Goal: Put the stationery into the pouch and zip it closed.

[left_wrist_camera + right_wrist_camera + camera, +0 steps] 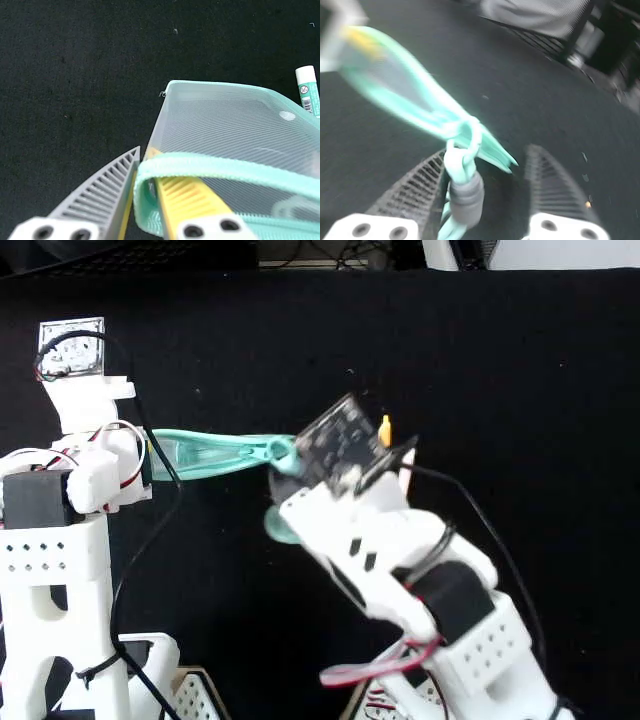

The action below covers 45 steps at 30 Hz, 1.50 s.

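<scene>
See-through mesh with a teal zip band along its rim, the pouch (215, 453) is stretched edge-on between the two arms in the high view, running from about 9 o'clock in toward the centre of the black-covered bench (520, 360). The left fingers (107, 192), one grey and one yellow, are clenched on the pouch's end: the wrist view shows the rim (210, 165) pinched in the narrow slot between them, the yellow finger lying against the see-through wall. The right fingers (417, 187) are spread wide and grasp nothing. The zip pull (465, 195), a teal cord with a grey bead, sits between them close against one finger and well apart from the other; whether it touches that finger cannot be told. In the high view the pull's loop (285, 452) lies at the pouch's centre-side end, right at the tip of the right arm, which comes in from 5 o'clock. A white-capped stick (306, 87) lies on the bench cover just past the pouch's far edge, outside it. The left arm's base stands from 9 to 7 o'clock. Open bench runs from 12 round to 3 o'clock, and from 10 to 12 behind the pouch.
</scene>
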### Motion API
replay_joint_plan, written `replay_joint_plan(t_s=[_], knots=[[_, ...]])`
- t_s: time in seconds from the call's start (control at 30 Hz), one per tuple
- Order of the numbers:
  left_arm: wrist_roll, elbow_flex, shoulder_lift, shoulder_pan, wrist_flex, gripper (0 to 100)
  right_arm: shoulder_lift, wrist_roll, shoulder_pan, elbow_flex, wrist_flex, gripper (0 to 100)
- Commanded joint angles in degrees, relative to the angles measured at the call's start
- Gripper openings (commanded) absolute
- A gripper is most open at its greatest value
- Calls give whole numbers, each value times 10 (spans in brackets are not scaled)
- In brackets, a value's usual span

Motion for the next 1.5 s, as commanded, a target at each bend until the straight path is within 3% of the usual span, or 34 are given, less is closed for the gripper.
replay_joint_plan(t_s=[0.0,0.33,0.57,0.67,0.8,0.9,1.1,1.47], knots=[[6,1,4,-6,-7,30,-12,40,-35,-91,64,292],[6,1,4,-7,-7,30,-8,46,-14,-355,207,248],[6,2,1,-7,-4,30,93,-6,222,-252,194,205],[6,2,4,-7,-6,30,193,-34,321,-167,130,205],[6,2,4,-7,-6,30,358,-70,388,-98,7,203],[6,2,4,-7,-6,30,485,-96,404,-115,-28,202],[6,2,4,-7,-6,30,684,-108,404,-225,-2,202],[6,2,4,-7,-6,30,843,-127,409,-371,30,201]])
